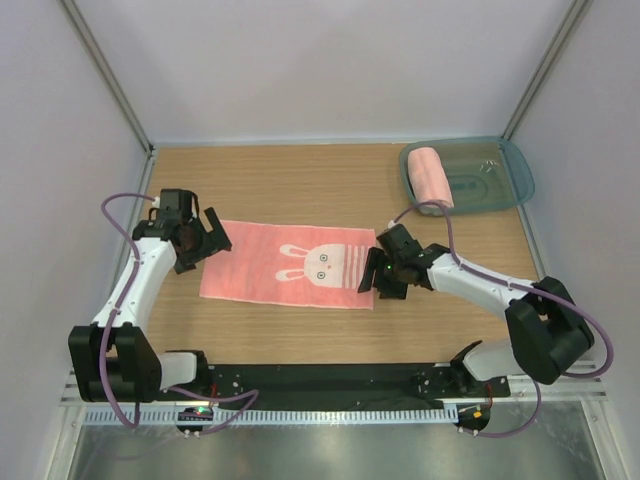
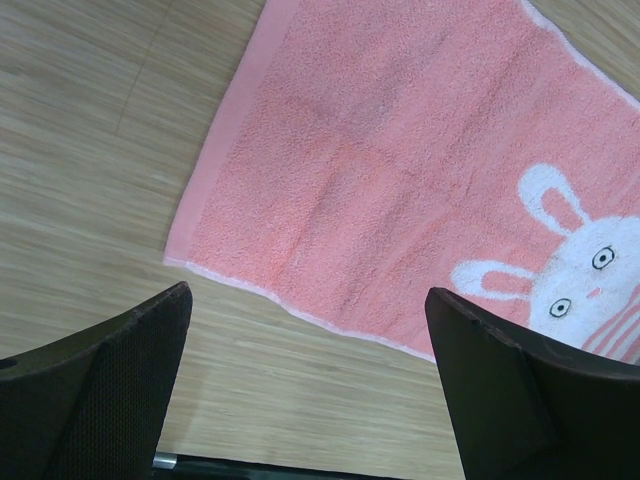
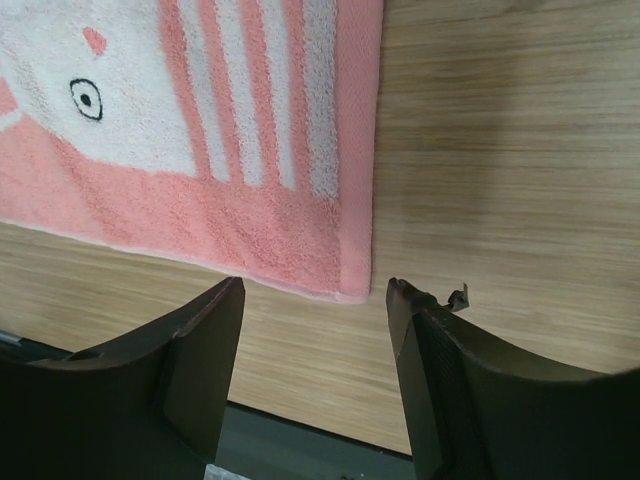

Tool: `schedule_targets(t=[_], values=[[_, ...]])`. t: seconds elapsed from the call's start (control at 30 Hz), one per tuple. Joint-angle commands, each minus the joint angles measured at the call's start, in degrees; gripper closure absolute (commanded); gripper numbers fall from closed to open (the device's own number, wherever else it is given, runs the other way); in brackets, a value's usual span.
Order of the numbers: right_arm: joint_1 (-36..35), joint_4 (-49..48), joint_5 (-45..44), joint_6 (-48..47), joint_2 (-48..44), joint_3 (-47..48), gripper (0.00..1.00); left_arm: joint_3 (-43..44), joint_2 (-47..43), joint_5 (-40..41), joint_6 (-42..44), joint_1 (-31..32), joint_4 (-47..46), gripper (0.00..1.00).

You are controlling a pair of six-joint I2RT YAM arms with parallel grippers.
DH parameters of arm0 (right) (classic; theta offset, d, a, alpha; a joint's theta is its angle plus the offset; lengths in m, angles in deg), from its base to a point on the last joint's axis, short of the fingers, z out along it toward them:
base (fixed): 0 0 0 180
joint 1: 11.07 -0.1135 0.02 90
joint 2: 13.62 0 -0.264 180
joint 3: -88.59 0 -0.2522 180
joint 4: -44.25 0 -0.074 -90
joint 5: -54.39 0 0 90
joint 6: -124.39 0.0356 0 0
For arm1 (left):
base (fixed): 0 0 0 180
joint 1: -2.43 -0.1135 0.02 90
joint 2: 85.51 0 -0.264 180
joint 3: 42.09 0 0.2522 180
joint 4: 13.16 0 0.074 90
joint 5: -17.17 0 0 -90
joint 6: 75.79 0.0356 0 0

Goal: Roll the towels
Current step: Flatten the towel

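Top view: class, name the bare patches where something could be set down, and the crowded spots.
Free: the table strip between the flat towel and back wall, left of the tray; the strip between towel and base rail. Crowded: the towel's ends, at the left gripper and right gripper; the tray with its rolled towel.

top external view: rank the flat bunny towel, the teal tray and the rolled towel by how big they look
1. flat bunny towel
2. teal tray
3. rolled towel, lying in the tray
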Motion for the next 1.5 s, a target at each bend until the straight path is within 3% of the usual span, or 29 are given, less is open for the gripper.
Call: schedule_targets(t=[0.0,0.6,0.7,0.83,0.97,1.17,1.23,1.27,1.3,1.33,1.4,1.47], values=[[-0.10,-5.49,1.00,0.16,1.63,1.16,0.35,-0.12,-1.54,-2.84,-0.06,-0.38,-2.03,0.00],[-1.68,-5.66,1.88,0.25,5.94,-3.14,0.55,-0.04,-1.98,-2.84,0.11,-2.05,-1.86,0.00],[-1.69,-6.28,1.44,0.25,6.37,-3.67,0.64,-0.13,-2.15,-2.75,0.02,-1.96,-1.86,0.00],[-1.51,-6.02,-0.14,-1.07,7.87,-3.76,0.83,-0.13,-2.16,-2.40,-0.24,-2.14,-1.86,0.00],[1.82,-3.48,-1.11,-3.08,6.47,-4.11,0.93,-0.48,-2.16,-2.40,-0.42,-2.14,-1.94,0.00],[11.39,2.85,-6.10,-9.68,0.58,-3.41,0.94,-3.01,-2.24,-6.43,-2.69,-2.05,-2.73,0.01],[12.46,5.05,-6.99,-10.91,-0.74,-2.53,0.89,-5.04,-2.42,-9.59,-3.84,-1.96,-3.61,0.04],[12.46,5.40,-6.82,-10.91,-1.18,-2.36,0.80,-5.92,-2.94,-10.22,-5.32,-1.70,-4.31,0.05],[12.46,5.41,-6.04,-10.91,-1.79,-2.44,0.51,-7.93,-3.29,-10.57,-6.21,-1.35,-4.75,0.06],[12.46,5.58,-5.60,-10.56,-1.97,-2.35,0.35,-8.82,-3.65,-10.66,-8.04,0.74,-5.02,0.07],[12.46,6.20,-5.15,-10.56,-2.58,-1.92,0.20,-11.10,-5.13,-9.96,-9.90,3.47,-6.16,0.08],[12.46,6.89,-5.59,-10.82,-3.29,-1.13,0.17,-12.34,-5.76,-7.43,-12.18,8.39,-6.25,0.10]])
